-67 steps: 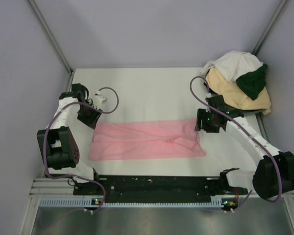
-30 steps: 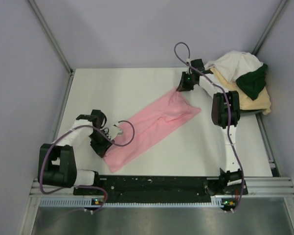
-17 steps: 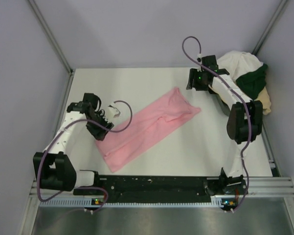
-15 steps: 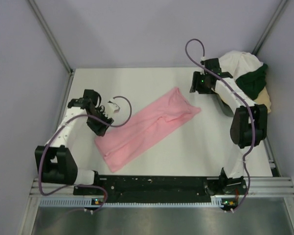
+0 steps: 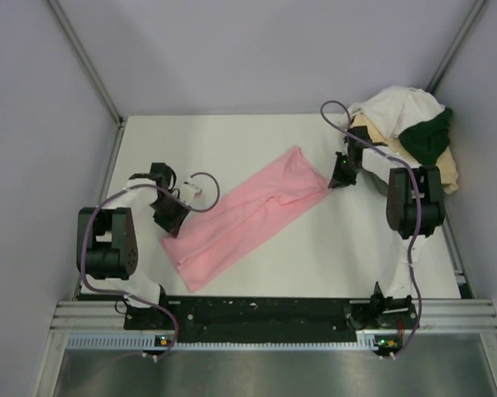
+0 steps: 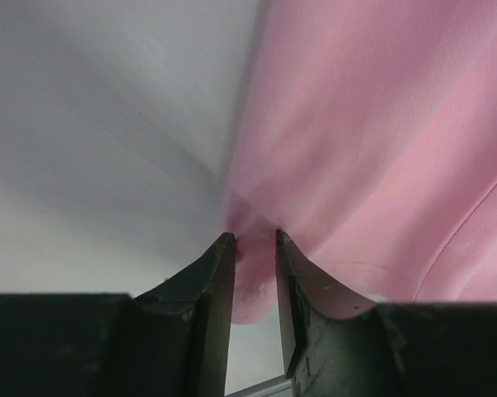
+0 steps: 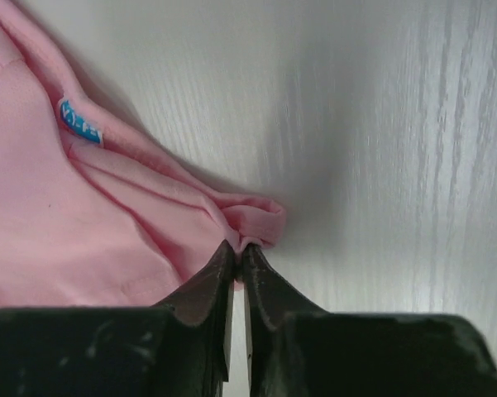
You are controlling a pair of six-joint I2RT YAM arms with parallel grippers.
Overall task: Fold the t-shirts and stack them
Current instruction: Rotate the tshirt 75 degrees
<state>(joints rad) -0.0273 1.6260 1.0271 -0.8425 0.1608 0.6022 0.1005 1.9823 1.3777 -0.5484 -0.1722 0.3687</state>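
Heap (image 5: 401, 124) near right gripper (image 5: 335, 183) on pink shirt (image 5: 248, 217)

One pink t-shirt (image 5: 248, 217), one white t-shirt (image 5: 395, 107), one dark green t-shirt (image 5: 430, 139) and one tan t-shirt (image 5: 443, 170), four altogether, are counted on one table (image 5: 231, 141).

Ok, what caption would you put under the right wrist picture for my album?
Right gripper pinching a corner of the pink t-shirt on the white table.
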